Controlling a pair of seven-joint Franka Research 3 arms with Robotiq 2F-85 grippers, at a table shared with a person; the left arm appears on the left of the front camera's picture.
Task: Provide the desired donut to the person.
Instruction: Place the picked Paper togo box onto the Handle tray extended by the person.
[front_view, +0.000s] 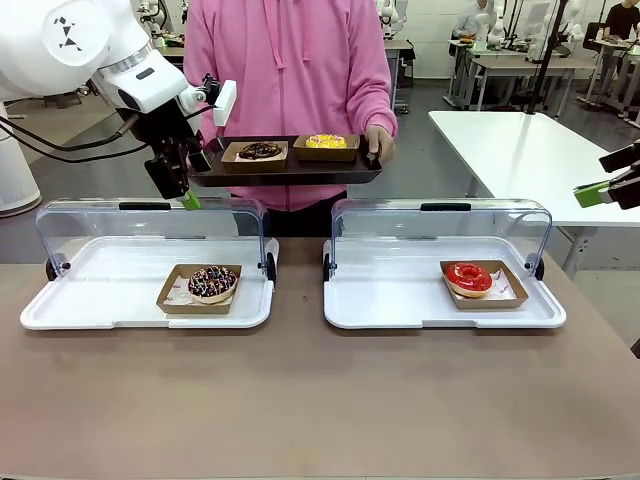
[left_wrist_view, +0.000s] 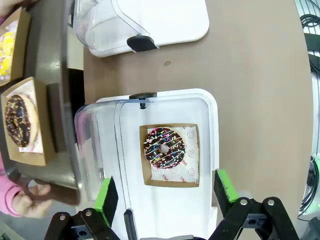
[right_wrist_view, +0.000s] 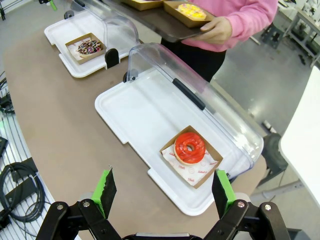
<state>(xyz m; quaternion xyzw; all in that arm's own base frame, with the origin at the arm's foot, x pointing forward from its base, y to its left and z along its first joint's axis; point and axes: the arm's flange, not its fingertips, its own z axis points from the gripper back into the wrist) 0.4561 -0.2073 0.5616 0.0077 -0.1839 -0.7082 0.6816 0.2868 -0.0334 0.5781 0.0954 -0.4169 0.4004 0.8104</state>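
The person (front_view: 290, 70) in a pink hoodie stands at the far side holding a dark tray (front_view: 285, 172). On it are a chocolate sprinkled donut (front_view: 260, 151) and a yellow donut (front_view: 326, 142), each in a paper boat. My left gripper (front_view: 183, 192) hangs open beside the tray's left end, high above the left display case. Straight below it lies another chocolate sprinkled donut (left_wrist_view: 164, 147) between the open fingers (left_wrist_view: 106, 197). My right gripper (right_wrist_view: 164, 190) is open too, high off to the right of the case with the red glazed donut (right_wrist_view: 189, 147).
Two white display cases (front_view: 60, 310) (front_view: 400, 305) with raised clear lids (front_view: 150, 225) stand side by side on the brown table (front_view: 300, 400). The person's hand (left_wrist_view: 30, 200) grips the tray's end near my left gripper. A white table (front_view: 520, 140) stands at the right.
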